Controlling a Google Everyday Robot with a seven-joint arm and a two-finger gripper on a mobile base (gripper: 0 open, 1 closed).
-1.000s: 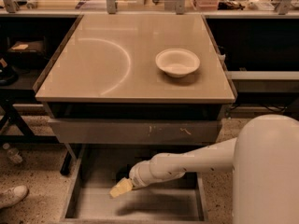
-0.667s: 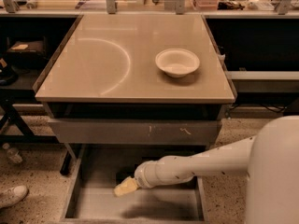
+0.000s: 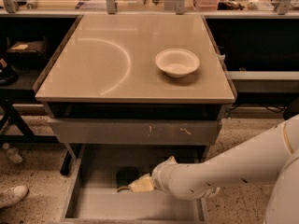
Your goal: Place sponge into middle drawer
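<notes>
Sponge is already released and lies in the middle drawer (image 3: 117, 207) below. Hand is open beside the sponge, inside the drawer and just over its floor. Drawer front panel (image 3: 135, 132) directly above could catch the arm on lifting.

Warm, yellowish light falls from above on the tabletop (image 3: 117, 73), which has a soft sheen and a pale curved streak on its left half; whether that is glare or a mark cannot be told. The white bowl (image 3: 177, 62) casts a short shadow at its near side. Below, the light drops off. The middle drawer (image 3: 140, 208) is dim, and the end effector (image 3: 134, 183), low inside it, is brightly lit beside the darker sponge (image 3: 142, 185). The side recesses are almost black.
</notes>
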